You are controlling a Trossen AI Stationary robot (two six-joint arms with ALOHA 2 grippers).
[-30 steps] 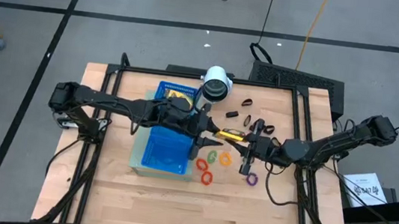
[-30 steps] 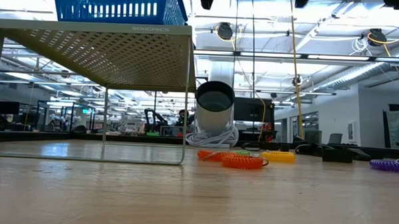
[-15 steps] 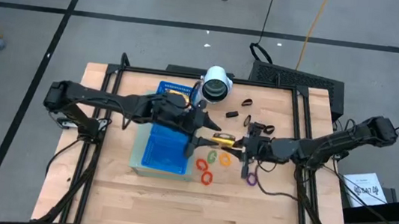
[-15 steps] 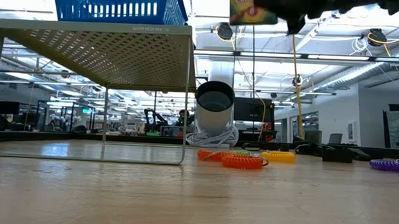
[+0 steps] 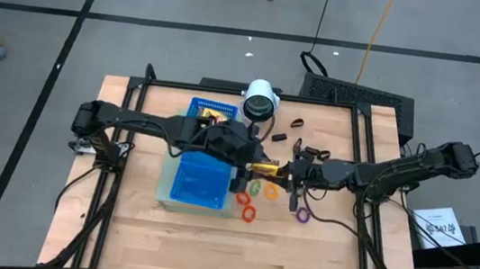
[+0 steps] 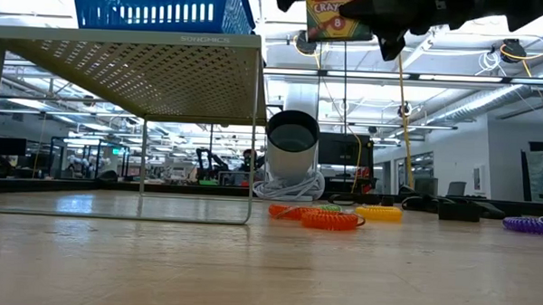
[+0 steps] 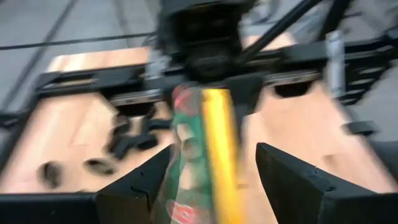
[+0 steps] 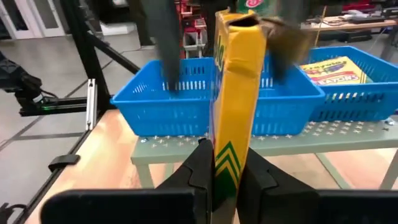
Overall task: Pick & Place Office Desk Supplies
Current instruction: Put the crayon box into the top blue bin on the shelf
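Note:
A yellow-and-green crayon box [image 5: 263, 167] hangs in the air over the table's middle, right of the blue tray [image 5: 187, 187]. My right gripper [image 8: 227, 149] is shut on it and reaches in level from the right. My left gripper [image 7: 214, 150] is open and comes from the left, one finger on either side of the box's other end. The low view shows the box [image 6: 335, 14] high at its top edge. Another crayon box [image 8: 329, 68] lies in the tray's far compartment. Coloured rings [image 5: 255, 200] and black clips [image 5: 298, 141] lie on the table. My left gripper has its fingers [image 7: 280, 177] on both sides of the box's left end; I cannot tell whether they touch it. My right gripper pinches the box's two broad faces between its fingers at the right end [image 8: 227, 165]. It comes level from the table's right, fingers along the box. The box stands on edge, clear of the table.
The blue tray sits on a pale perforated riser [image 6: 148, 58] at centre left. A white cylinder [image 5: 260, 101] with a dark centre stands at the far edge. A purple ring [image 5: 302, 216] lies below my right arm. Bare wood lies along the near edge.
My right gripper has moved a little toward the table's left and down with the crayon box. The box was out of the low view a second ago and now shows at that view's top edge. My left arm has shifted slightly toward the right.

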